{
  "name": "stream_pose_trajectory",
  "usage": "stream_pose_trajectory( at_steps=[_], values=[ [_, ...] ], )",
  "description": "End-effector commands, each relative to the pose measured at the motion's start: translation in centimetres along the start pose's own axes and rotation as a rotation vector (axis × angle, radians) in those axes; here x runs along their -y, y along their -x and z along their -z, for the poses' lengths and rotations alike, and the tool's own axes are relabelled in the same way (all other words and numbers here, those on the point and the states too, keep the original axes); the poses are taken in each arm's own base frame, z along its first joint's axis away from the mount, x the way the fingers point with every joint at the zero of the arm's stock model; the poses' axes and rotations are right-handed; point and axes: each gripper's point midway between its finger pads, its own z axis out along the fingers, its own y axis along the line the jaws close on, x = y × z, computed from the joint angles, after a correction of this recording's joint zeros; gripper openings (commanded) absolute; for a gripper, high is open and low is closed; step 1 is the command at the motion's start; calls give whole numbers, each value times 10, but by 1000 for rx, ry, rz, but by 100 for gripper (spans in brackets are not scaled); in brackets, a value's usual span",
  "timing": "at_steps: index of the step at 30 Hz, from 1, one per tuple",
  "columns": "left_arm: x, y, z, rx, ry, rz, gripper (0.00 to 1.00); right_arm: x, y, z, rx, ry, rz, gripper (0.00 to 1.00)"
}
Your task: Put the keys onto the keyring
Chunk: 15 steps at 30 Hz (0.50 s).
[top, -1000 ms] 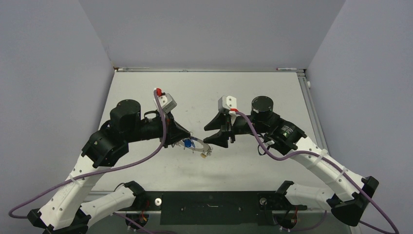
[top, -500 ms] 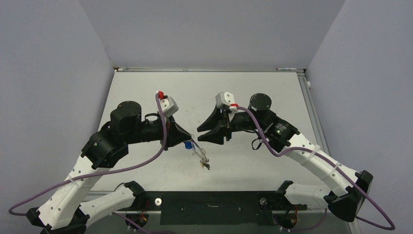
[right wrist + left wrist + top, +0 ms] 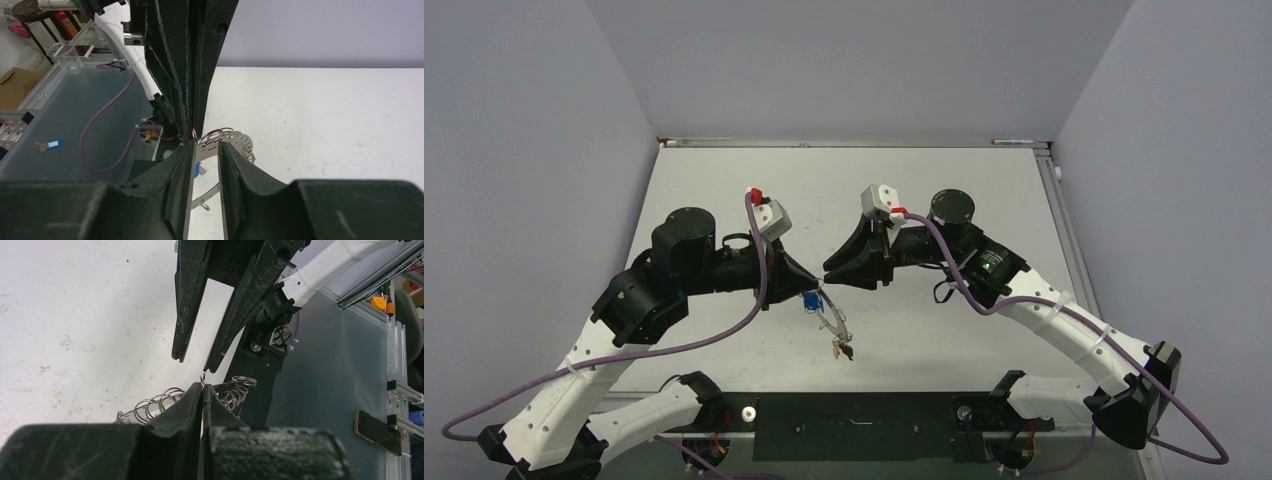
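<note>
My left gripper (image 3: pixel 814 284) is shut on the keyring (image 3: pixel 833 320), a thin silvery hoop that hangs below it above the table. A blue-headed key (image 3: pixel 810 300) and a small key (image 3: pixel 843 349) dangle from it. In the left wrist view a thin metal edge sits pinched between my shut fingertips (image 3: pixel 203 387), with small split rings (image 3: pixel 159 403) either side. My right gripper (image 3: pixel 828 278) is nearly shut, tip to tip with the left one. In the right wrist view its fingers (image 3: pixel 206 146) straddle the hoop's perforated band (image 3: pixel 236 143), and the blue key head (image 3: pixel 201 170) shows between them.
The white table (image 3: pixel 944 190) is walled on three sides. A black base bar (image 3: pixel 854 412) runs along its near edge. A key with a blue tag (image 3: pixel 49 145) lies on the glass surface below the table's edge.
My right gripper has moved left until its tips meet the left gripper's tip. The keyring has swung from pointing right to hanging down, and the keys dropped lower.
</note>
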Motion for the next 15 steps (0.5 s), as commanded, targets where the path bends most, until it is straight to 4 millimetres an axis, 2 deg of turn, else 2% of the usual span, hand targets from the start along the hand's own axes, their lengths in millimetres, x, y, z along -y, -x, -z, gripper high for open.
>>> stream_pose_trajectory(
  at_steps=[1, 15],
  values=[
    [15, 26, 4, 81, -56, -61, 0, -4, 7, -5, 35, 48, 46, 24],
    [13, 30, 4, 89, -41, -66, 0, -11, 2, -9, 26, 83, 37, 24]
  ],
)
